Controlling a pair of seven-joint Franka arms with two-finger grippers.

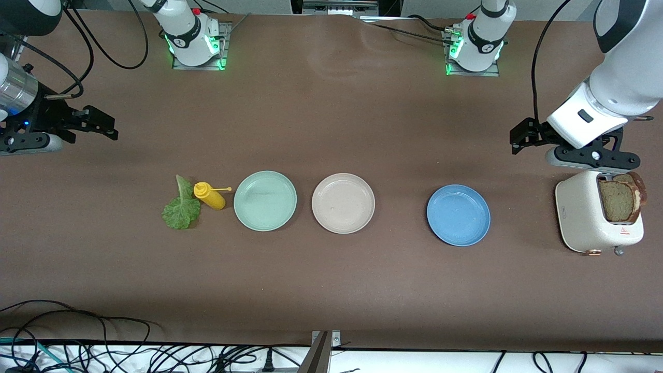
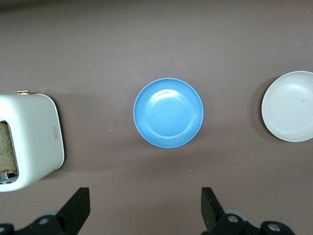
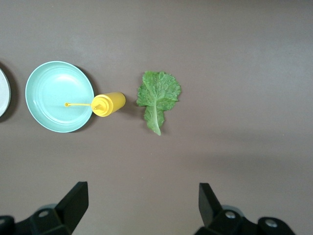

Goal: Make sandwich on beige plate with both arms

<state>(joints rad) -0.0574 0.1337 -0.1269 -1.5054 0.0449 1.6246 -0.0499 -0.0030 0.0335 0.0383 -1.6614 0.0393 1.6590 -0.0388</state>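
Toaster (image 1: 595, 217) holds bread (image 1: 616, 199) | beige plate (image 1: 343, 202) bare mid-worktop | left end effector (image 1: 520, 135), right end effector (image 1: 101, 126) both released | I'd lift slices straight up.

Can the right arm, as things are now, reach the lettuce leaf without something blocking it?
Probably yes. The right gripper, jaws open, hangs over bare table at its own end; the lettuce leaf lies flat and uncovered, only the yellow bottle beside it.
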